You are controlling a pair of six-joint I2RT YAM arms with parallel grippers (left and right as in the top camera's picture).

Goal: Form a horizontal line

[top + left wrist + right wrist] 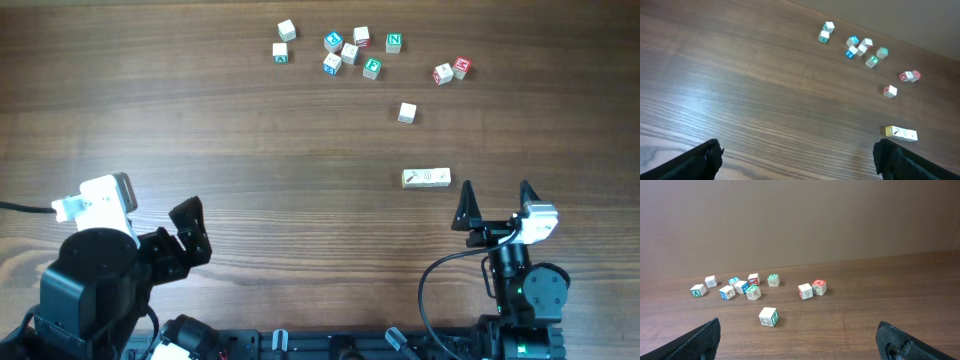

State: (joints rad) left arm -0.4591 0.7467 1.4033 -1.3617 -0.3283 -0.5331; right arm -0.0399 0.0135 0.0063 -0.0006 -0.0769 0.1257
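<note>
The right hand [495,197] hangs over the near edge of the tabletop [200,120] with its fingers [466,205] spread wide and nothing between them. The left hand [193,230], well apart on the other side, is likewise spread and empty.

The likeliest mishap, I think, is a stray knock. The row of three pale blocks [426,178] looks already lined up, and the right hand's left finger stands near its right end. Any reach forward or swing to the left could catch that end and skew the row or split a block off. The right wrist view does not show the row at all (it seems to fall below the frame), so a move guided by that view alone would be blind to it.

The row lies just ahead of the right hand and a little to its left, apart from it. A lone block [406,112] sits farther out, and the scattered lettered blocks [345,50] lie beyond that, near the far edge.
</note>
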